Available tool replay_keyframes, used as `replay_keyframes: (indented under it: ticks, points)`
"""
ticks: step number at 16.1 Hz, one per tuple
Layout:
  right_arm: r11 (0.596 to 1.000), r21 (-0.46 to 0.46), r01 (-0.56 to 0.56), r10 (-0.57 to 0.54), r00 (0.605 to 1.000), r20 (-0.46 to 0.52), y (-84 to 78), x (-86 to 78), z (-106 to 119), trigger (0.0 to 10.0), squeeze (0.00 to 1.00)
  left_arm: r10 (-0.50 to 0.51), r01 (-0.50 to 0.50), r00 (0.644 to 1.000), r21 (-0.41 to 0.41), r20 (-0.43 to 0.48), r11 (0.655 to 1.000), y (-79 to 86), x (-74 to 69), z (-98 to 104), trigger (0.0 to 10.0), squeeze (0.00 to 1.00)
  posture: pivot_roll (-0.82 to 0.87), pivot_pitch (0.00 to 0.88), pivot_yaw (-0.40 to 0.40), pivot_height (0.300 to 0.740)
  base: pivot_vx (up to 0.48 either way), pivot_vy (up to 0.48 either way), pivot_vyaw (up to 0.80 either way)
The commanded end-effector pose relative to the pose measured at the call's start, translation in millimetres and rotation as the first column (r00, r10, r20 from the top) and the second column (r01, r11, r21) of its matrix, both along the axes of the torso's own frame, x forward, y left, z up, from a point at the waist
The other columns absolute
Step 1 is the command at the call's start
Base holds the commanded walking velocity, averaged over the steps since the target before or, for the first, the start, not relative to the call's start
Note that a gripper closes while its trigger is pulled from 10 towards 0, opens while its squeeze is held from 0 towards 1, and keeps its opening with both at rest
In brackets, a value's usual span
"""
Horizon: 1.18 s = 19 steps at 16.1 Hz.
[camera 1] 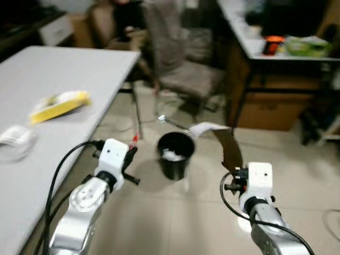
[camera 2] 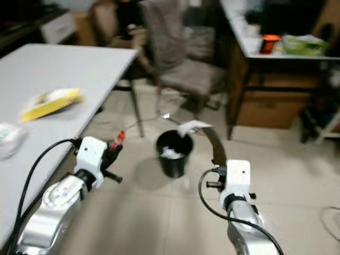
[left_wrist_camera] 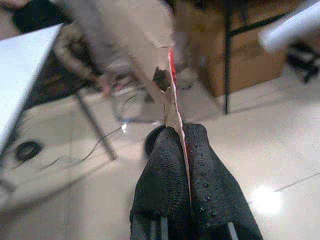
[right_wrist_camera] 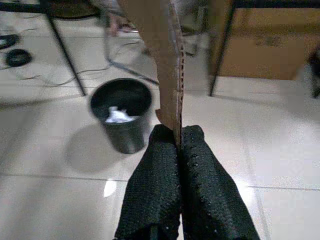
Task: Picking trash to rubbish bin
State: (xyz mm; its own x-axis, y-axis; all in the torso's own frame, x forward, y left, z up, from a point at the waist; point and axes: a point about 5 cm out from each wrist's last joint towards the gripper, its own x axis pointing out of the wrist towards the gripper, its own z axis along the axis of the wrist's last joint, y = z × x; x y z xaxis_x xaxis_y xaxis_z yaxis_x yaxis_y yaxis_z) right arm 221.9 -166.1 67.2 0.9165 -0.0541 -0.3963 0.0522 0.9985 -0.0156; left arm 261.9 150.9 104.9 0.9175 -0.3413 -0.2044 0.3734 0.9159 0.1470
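Note:
A black rubbish bin [camera 1: 175, 154] stands on the tiled floor ahead, with white crumpled paper inside [right_wrist_camera: 119, 115]. My right gripper [right_wrist_camera: 179, 137] is shut on a brown cardboard strip [right_wrist_camera: 167, 55] with a white end [camera 1: 204, 128], held upright to the right of the bin. My left gripper [left_wrist_camera: 179, 131] is shut on a torn piece of brown cardboard, red on one side [left_wrist_camera: 171, 80], left of the bin beside the table edge. On the grey table [camera 1: 64, 79] lie a yellow packet [camera 1: 58, 104] and a white crumpled wrapper [camera 1: 15, 139].
A grey chair [camera 1: 180, 58] stands behind the bin. A desk with cardboard boxes [camera 1: 276, 106] under it is at the right. Cables [right_wrist_camera: 20, 55] lie on the floor near the table legs. Open tiles surround the bin.

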Motion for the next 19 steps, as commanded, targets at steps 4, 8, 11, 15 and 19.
replay_keyframes:
  ticks: [4,8,11,15,19]
  points:
    - [0.998,-0.067,0.001,0.000,1.000,0.008,-7.4,3.6,-0.6,10.0,0.00,-0.015,0.015,1.000,-0.008,-0.008,1.000,-7.3,3.8,-4.3,10.0,0.00,-0.08,0.000,0.034,0.740,0.347,0.000,0.00]
    - [0.992,-0.126,-0.009,0.011,1.000,0.018,-8.4,6.4,-2.6,10.0,0.00,-0.011,0.011,1.000,-0.005,-0.013,1.000,-6.9,5.8,-6.9,10.0,0.00,-0.08,0.000,0.029,0.740,0.345,0.000,0.00]
    - [0.991,-0.127,-0.045,0.045,0.999,-0.001,-5.3,6.6,-5.4,10.0,0.00,-0.019,0.019,1.000,0.012,-0.022,1.000,-4.7,2.3,-10.7,10.0,0.00,-0.07,0.000,0.019,0.740,0.354,0.000,0.00]
    - [0.988,-0.133,-0.073,0.073,0.997,-0.003,-3.2,7.8,-7.6,10.0,0.00,-0.020,0.020,1.000,0.007,-0.023,1.000,-6.7,3.2,-12.0,10.0,0.00,-0.08,0.000,0.016,0.740,0.364,0.000,0.00]
    - [0.988,-0.121,-0.100,0.100,0.995,-0.009,2.0,6.9,-9.9,10.0,0.00,-0.038,0.039,0.999,0.006,-0.019,0.999,-9.6,3.9,-12.2,10.0,0.00,-0.08,0.000,0.013,0.740,0.368,0.000,0.00]
